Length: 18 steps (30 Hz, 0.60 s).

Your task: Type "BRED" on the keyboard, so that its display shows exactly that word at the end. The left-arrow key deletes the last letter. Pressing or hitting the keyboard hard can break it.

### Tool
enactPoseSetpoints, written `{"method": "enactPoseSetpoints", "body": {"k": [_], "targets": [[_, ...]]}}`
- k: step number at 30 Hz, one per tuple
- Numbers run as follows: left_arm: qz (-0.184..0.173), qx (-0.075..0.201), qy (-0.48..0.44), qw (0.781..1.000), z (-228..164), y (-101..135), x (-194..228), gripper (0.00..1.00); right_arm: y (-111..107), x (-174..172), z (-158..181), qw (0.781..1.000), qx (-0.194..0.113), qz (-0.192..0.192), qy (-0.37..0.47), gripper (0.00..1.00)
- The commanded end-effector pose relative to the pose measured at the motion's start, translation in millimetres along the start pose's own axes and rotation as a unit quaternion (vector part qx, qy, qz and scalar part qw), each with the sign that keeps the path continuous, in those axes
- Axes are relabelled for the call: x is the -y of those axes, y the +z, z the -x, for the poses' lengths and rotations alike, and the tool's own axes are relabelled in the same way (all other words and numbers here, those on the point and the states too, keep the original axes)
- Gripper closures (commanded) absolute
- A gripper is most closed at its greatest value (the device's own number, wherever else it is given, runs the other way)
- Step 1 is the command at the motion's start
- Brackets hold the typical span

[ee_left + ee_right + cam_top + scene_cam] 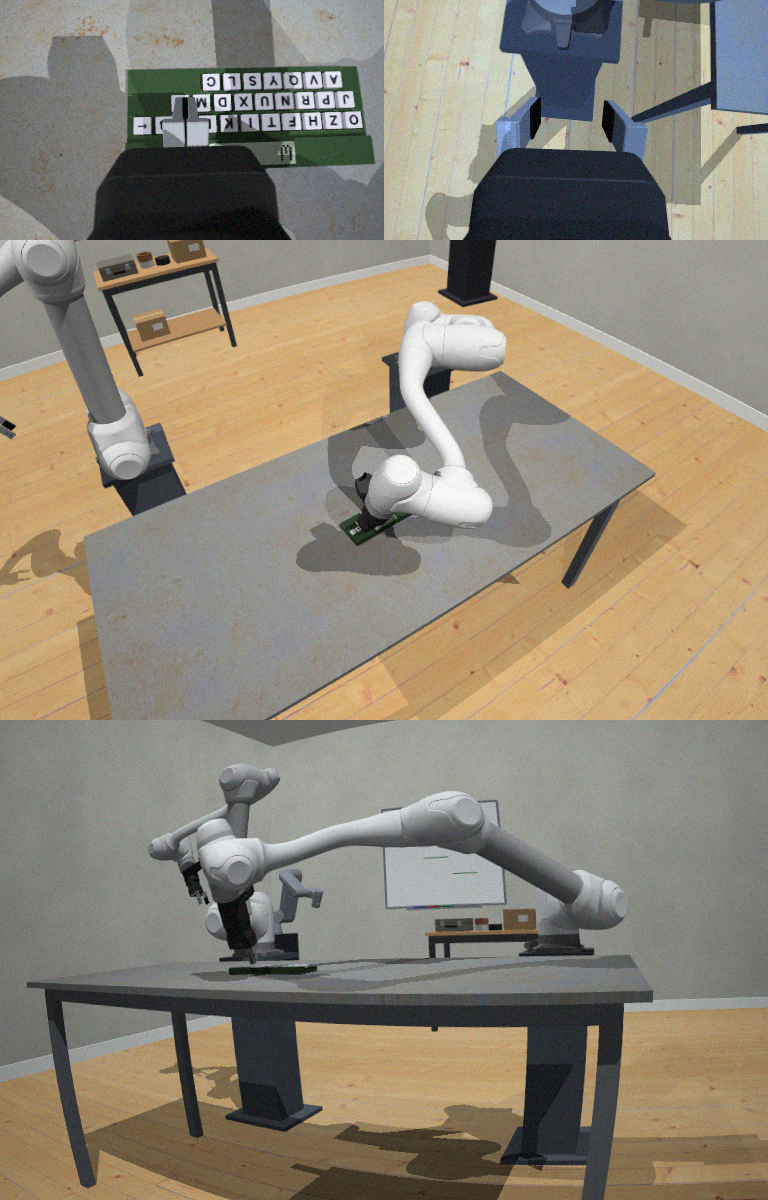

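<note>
Two gripper states show: the left gripper [364, 526] [253, 960] [185, 109] has its jaws together, holding nothing, above the keyboard [359, 540] [271, 970] [162, 80]; the right gripper [7, 426] [202, 898] [572, 111] has its jaws apart, off beyond the table [226, 579] [396, 996]. The keyboard lies flat on the tabletop. Whether the fingertips touch a key is hard to tell.

In the left wrist view, the D key [222, 102] and R key [306, 102] sit at three o'clock from the tips, the left-arrow key [142, 126] at eight, the display [286, 151] at four; its mark is too coarse to read surely.

Likely light, stiff and breakable, the keyboard needs no grasp: closed tips should press each key's middle gently, straight down, since a slanted push might slide it.
</note>
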State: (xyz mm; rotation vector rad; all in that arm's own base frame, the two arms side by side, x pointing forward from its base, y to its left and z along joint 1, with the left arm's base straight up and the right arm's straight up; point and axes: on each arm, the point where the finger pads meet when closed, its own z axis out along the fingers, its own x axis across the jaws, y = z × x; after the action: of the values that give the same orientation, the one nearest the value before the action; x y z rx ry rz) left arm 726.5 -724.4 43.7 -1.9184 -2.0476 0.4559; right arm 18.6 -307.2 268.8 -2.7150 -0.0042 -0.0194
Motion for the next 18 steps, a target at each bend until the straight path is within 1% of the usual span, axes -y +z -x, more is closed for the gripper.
{"method": "enactPoseSetpoints", "body": {"k": [1,6,18], "targets": [[0.003,0.001,-0.002,1.0,0.1,-7.1,0.0,1.0,1.7,4.1,-0.2,1.0,-0.004,-0.005,-0.002,0.0],[0.001,0.0,-0.002,1.0,4.2,-4.5,1.0,1.0,1.7,4.1,-0.2,1.0,-0.004,-0.005,-0.002,0.0],[0.0,0.001,-0.001,1.0,37.0,-3.9,3.2,1.0,1.7,4.1,-0.2,1.0,-0.004,-0.005,-0.002,0.0]]}}
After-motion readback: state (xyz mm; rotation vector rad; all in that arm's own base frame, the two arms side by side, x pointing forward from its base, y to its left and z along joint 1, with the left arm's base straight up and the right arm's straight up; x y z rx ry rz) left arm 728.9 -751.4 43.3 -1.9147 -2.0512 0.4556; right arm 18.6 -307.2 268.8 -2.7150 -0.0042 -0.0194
